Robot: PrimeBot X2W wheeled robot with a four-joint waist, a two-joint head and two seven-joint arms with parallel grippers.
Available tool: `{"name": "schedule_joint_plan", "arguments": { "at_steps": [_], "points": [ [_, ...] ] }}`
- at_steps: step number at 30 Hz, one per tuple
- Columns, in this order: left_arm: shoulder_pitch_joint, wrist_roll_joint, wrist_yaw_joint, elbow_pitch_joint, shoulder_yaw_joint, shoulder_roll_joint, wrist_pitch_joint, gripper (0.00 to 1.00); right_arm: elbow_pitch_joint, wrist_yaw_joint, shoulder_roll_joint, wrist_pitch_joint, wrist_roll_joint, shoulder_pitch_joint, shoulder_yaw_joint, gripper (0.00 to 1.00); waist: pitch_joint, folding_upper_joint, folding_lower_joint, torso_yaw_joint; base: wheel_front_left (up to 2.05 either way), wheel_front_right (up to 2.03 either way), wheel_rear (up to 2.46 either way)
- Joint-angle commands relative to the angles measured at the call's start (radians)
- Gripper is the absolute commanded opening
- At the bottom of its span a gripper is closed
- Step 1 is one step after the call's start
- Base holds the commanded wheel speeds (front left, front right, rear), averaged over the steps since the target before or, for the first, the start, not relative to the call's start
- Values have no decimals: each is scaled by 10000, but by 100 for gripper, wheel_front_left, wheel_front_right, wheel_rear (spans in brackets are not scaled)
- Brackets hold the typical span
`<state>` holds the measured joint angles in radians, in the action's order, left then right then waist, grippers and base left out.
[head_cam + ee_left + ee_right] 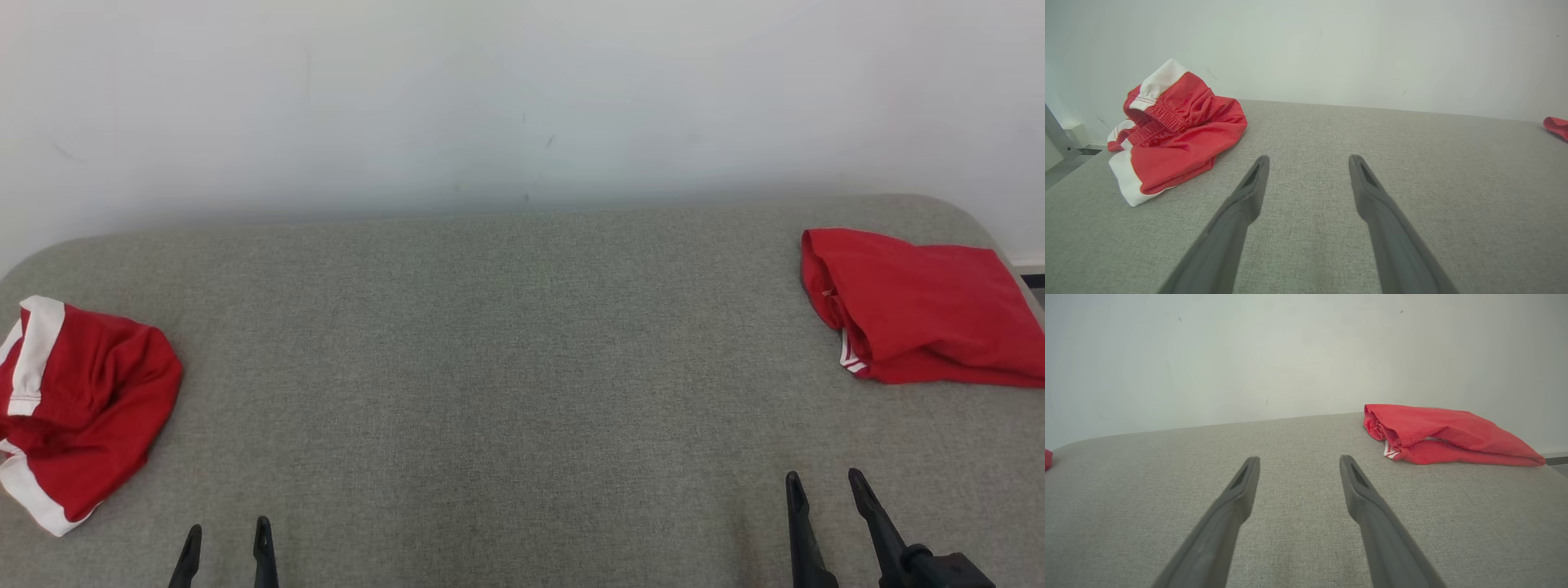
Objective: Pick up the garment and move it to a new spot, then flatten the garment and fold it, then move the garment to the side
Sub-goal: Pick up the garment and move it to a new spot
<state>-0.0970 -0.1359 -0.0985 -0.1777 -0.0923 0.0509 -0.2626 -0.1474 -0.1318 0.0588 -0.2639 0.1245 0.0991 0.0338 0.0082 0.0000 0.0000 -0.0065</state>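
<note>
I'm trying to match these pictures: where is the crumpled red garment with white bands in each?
Head view: the crumpled red garment with white bands lies at the left edge.
Left wrist view: the garment is upper left.
Right wrist view: the garment is a red sliver at the left edge.
Shared landmark: the grey fabric table under the white wall.

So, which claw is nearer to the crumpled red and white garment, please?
Left. The left claw is just right of the crumpled garment, not touching; the right claw is farther right.
</note>
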Motion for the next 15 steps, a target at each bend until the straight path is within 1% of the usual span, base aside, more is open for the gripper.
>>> {"name": "schedule_joint_plan", "arguments": {
  "at_steps": [1,7,15],
  "points": [
    [69,36,-56,-39,-23,-11,-27,100,-17,26,-27,-3,60,71,13,100,8,0,0,24,0,0,0],
    [176,107,-53,-116,50,-12,-27,100,-43,26,-37,-3,94,126,107,100,29,0,0,377,0,0,0],
    [168,139,-89,-218,-88,-12,-27,100,-104,26,-69,-3,156,203,97,100,-7,0,0,1250,0,0,0]
  ]
}}
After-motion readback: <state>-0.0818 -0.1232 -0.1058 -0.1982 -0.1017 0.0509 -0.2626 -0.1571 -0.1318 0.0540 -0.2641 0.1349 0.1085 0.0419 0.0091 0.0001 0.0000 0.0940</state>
